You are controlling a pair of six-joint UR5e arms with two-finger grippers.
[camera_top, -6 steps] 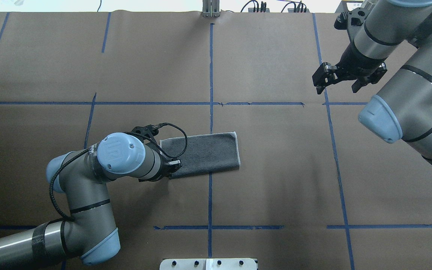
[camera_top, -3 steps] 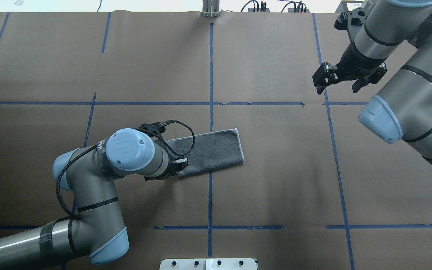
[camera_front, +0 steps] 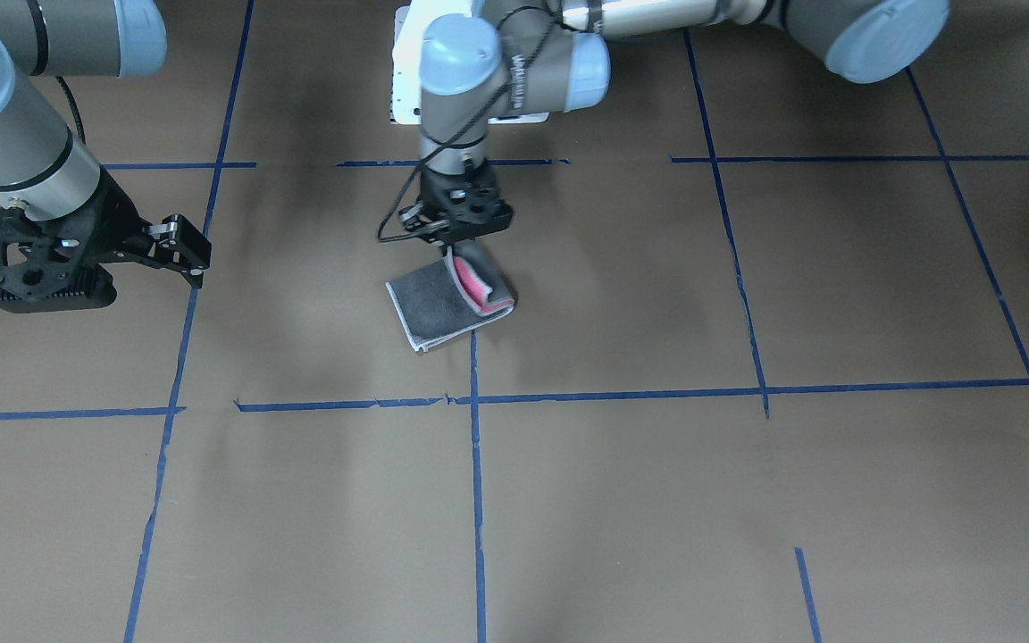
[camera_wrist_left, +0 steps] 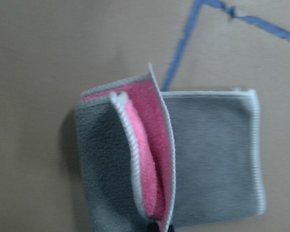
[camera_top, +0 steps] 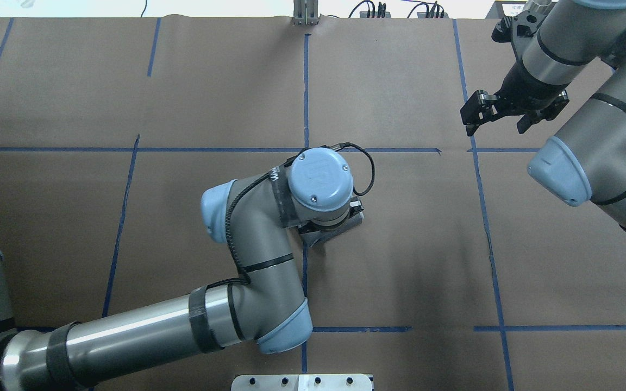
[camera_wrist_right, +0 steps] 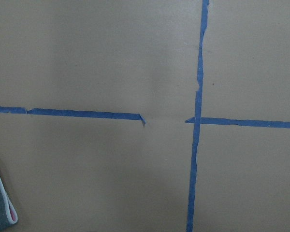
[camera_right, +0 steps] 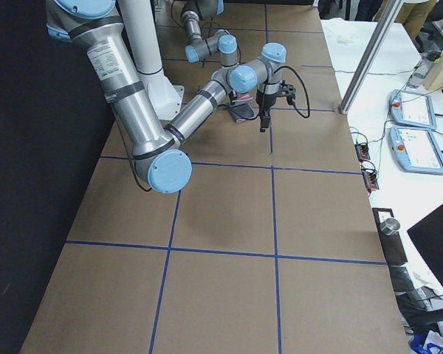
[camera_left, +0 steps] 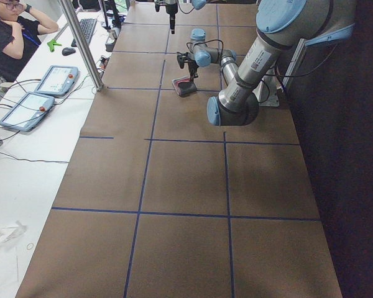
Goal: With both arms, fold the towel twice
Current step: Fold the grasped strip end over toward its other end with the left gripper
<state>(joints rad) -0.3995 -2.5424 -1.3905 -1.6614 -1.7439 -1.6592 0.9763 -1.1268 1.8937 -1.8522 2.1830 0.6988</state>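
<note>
Overhead, the grey left arm hides its black two-finger left gripper, which is clamped on the raised fold of the grey-pink cloth towel beneath it; the right gripper gapes apart.

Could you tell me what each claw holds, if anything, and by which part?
Left claw holds the towel by its raised edge; right claw holds nothing.

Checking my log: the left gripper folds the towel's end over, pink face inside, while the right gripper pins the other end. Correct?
No: the overhead view shows the right gripper open, far from the towel. The left gripper does fold the end over, pink face inside.
</note>
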